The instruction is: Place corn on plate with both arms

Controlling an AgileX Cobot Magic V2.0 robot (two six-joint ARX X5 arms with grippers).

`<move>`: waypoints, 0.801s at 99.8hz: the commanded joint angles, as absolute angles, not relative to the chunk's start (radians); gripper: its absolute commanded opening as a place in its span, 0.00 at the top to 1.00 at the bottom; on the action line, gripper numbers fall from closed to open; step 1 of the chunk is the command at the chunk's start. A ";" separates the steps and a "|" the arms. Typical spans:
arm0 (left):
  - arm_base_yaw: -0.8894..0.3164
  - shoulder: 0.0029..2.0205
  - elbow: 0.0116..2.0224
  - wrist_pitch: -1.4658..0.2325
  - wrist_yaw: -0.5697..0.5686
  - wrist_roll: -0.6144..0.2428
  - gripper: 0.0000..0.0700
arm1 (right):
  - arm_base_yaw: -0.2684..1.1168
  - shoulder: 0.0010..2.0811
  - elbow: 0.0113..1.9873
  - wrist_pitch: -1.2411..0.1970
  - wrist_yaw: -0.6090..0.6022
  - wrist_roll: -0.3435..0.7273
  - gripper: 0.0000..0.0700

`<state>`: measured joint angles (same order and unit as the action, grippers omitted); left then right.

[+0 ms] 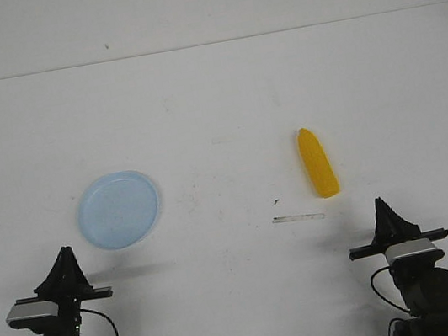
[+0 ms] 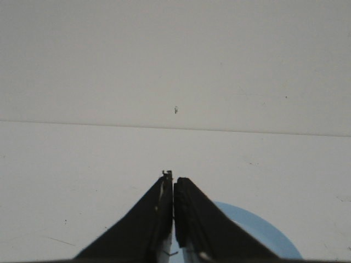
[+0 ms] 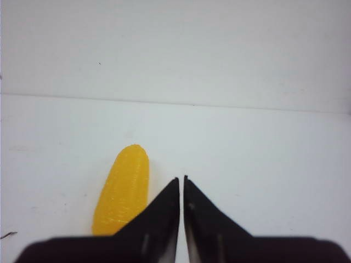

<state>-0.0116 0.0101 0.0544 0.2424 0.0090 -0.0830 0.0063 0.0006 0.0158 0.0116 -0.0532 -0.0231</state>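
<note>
- White tabletop (image 1: 213, 101), matte, a few dark specks, a thin pale strip (image 1: 298, 218) lying on it just on the robot's side of the corn; plain white wall behind.
- Corn (image 1: 317, 163): bright yellow cob, lying flat on the right half of the table, tapered tip pointing away from the robot, blunt end nearest the right arm. In the right wrist view it sits ahead and off to one side of the fingers, not in line with them.
- Plate (image 1: 118, 210): pale blue, round, bare, on the left half, well apart from the corn. Left wrist view shows only its edge, partly hidden by the fingers.
- Left gripper (image 1: 65, 263): moving near the near edge, close to the plate, fingers pressed together, holding nothing.
- Right gripper (image 1: 383, 213): parked at the near edge, near the corn's blunt end, fingers pressed together with a hairline gap, holding nothing.
- Step in hand, judged: left arm reach toward the plate; nothing grasped yet.
- To pick the corn well:
  - open the fingers wide first
  - shift toward the cob's centreline
  - close across the narrow width at mid-length, not on the taper, since smooth plastic probably slips
  - come down level so the cob doesn't roll
</note>
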 commanded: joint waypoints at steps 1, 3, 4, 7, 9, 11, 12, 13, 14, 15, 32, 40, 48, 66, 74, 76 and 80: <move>-0.013 0.019 0.103 0.247 -0.011 -0.120 1.00 | 0.008 0.001 0.013 0.023 -0.053 -0.024 0.98; -0.013 0.024 0.113 0.241 -0.019 -0.122 1.00 | 0.008 0.001 0.013 0.023 -0.053 -0.024 0.98; -0.013 0.027 0.119 0.237 -0.023 -0.122 1.00 | 0.008 0.001 0.013 0.023 -0.053 -0.024 0.98; -0.013 0.037 0.136 0.227 -0.033 -0.122 1.00 | 0.008 0.001 0.013 0.023 -0.052 -0.024 0.98; -0.013 0.046 0.147 0.222 -0.035 -0.122 1.00 | 0.008 0.001 0.013 0.023 -0.053 -0.024 0.98; -0.013 0.055 0.158 0.218 -0.035 -0.122 1.00 | 0.008 0.001 0.013 0.023 -0.053 -0.024 0.98; -0.013 0.059 0.163 0.216 -0.035 -0.122 1.00 | 0.008 0.001 0.013 0.023 -0.052 -0.024 0.98; -0.013 0.064 0.169 0.214 -0.035 -0.122 1.00 | 0.008 0.001 0.013 0.023 -0.053 -0.024 0.98; -0.013 0.069 0.175 0.210 -0.035 -0.122 1.00 | 0.008 0.001 0.013 0.023 -0.053 -0.024 0.98; -0.013 0.075 0.181 0.208 -0.034 -0.122 1.00 | 0.008 0.001 0.013 0.023 -0.052 -0.024 0.98; -0.013 0.204 0.290 0.204 -0.031 -0.130 1.00 | 0.008 0.001 0.013 0.023 -0.053 -0.024 0.98; -0.013 0.294 0.357 0.203 -0.022 -0.156 1.00 | 0.008 0.001 0.013 0.023 -0.053 -0.024 0.98; -0.013 0.381 0.425 0.199 -0.022 -0.159 1.00 | 0.008 0.001 0.013 0.023 -0.053 -0.024 0.98; -0.013 0.611 0.643 -0.006 -0.022 -0.198 1.00 | 0.008 0.001 0.013 0.023 -0.052 -0.024 0.98; -0.012 0.720 0.727 -0.111 -0.022 -0.226 1.00 | 0.008 0.001 0.013 0.023 -0.053 -0.024 0.98; -0.011 0.746 0.744 -0.131 -0.022 -0.231 1.00 | 0.008 0.001 0.013 0.023 -0.053 -0.024 0.98; -0.011 0.796 0.777 -0.169 -0.014 -0.243 1.00 | 0.008 0.001 0.013 0.023 -0.053 -0.024 0.98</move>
<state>-0.0116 0.7258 0.7341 -0.1215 -0.0227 -0.2047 0.0063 0.0006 0.0158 0.0116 -0.0528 -0.0231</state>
